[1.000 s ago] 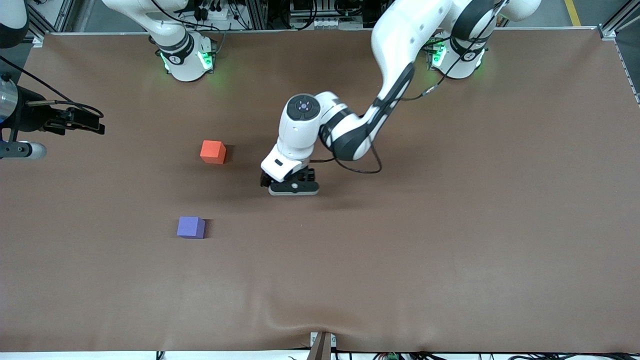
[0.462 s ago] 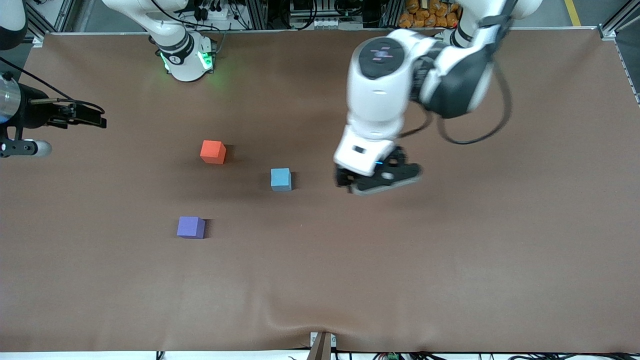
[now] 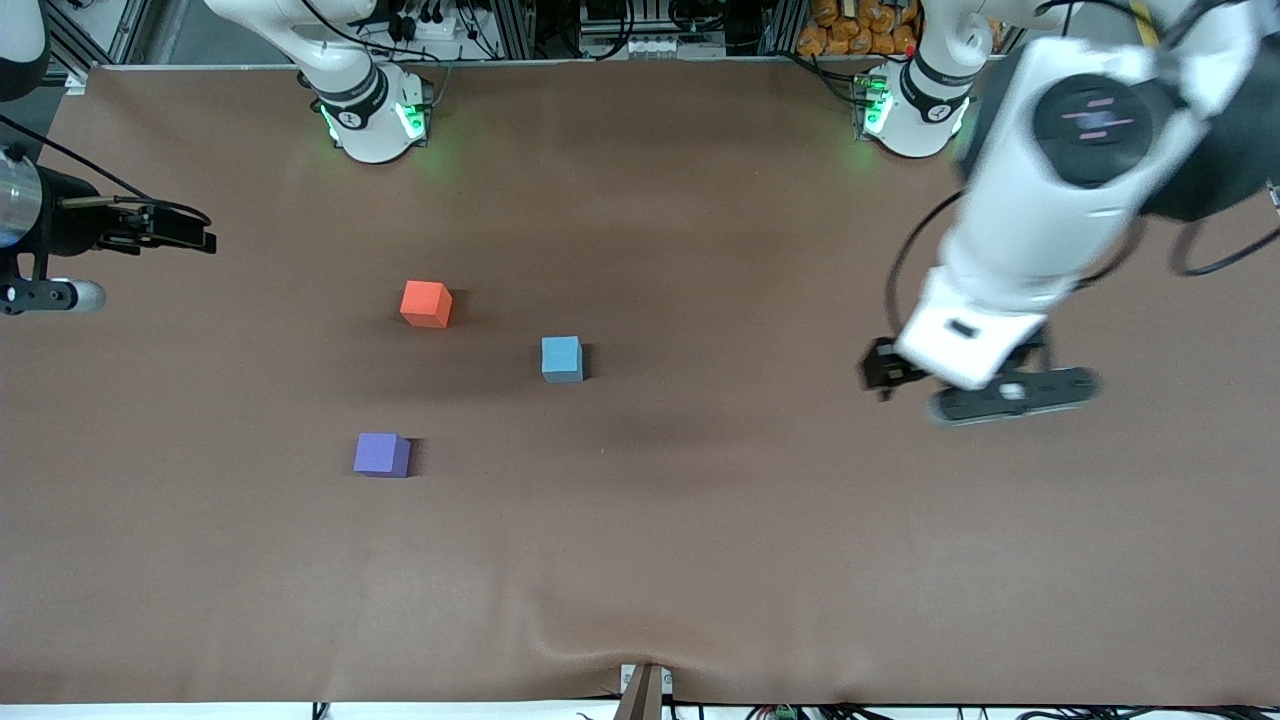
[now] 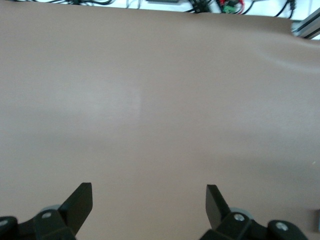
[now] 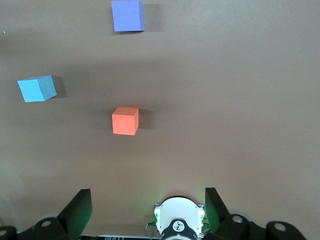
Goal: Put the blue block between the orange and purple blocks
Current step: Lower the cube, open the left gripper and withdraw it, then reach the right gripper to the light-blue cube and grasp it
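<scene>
The blue block sits on the brown table, toward the left arm's end from the orange block and the purple block. It is nearer to the front camera than the orange one and farther than the purple one. My left gripper is open and empty, up over bare table near the left arm's end; its wrist view shows bare mat and the table's edge with cables beyond. My right gripper waits open and empty, high at the right arm's end. Its wrist view shows the blue, orange and purple blocks.
The brown mat covers the whole table, with a wrinkle at its front edge. The right arm's base and the left arm's base stand along the back edge.
My left gripper has left the blue block on the table, risen and swung toward the left arm's end. The blue block, once uncovered, has stayed put. The right arm has barely moved.
</scene>
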You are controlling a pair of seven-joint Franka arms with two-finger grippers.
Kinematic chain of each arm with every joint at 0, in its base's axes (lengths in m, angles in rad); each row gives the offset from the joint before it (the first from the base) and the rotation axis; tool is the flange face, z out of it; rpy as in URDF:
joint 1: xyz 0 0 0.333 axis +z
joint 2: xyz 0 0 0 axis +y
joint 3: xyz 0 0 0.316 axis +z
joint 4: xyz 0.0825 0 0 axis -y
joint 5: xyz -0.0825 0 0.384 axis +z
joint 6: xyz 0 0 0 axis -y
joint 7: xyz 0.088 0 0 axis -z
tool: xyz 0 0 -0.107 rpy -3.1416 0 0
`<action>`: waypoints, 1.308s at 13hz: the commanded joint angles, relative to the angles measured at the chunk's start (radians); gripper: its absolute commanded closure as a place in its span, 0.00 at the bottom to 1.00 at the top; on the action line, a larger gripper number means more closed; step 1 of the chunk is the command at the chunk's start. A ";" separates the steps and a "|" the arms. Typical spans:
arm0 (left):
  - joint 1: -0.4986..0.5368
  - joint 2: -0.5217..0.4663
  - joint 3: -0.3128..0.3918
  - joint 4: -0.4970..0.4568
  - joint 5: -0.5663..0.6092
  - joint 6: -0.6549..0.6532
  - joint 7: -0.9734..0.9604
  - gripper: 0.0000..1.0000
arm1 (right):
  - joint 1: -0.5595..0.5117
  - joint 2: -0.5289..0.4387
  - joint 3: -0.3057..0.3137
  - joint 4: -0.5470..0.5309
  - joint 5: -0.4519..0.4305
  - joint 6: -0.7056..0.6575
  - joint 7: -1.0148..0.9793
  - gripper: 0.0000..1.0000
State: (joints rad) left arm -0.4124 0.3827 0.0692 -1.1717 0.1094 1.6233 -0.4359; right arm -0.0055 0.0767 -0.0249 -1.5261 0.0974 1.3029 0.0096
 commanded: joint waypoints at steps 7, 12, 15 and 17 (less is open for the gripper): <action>0.213 -0.326 -0.014 -0.402 -0.097 0.079 0.345 0.00 | 0.042 0.005 0.010 0.020 0.092 -0.016 0.016 0.00; 0.218 -0.419 -0.011 -0.520 -0.099 0.109 0.382 0.00 | 0.270 0.167 0.008 0.015 0.147 0.246 0.015 0.00; 0.242 -0.444 -0.012 -0.551 -0.099 0.084 0.431 0.00 | 0.346 0.297 0.008 0.012 0.149 0.369 0.016 0.00; 0.242 -0.450 -0.012 -0.559 -0.099 0.086 0.431 0.00 | 0.406 0.343 0.008 0.009 0.145 0.458 0.016 0.00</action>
State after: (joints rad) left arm -0.1788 -0.0313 0.0636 -1.6917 0.0244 1.7067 -0.0233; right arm 0.3695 0.3959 -0.0078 -1.5410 0.2426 1.7289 0.0302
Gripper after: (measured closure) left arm 0.000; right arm 0.000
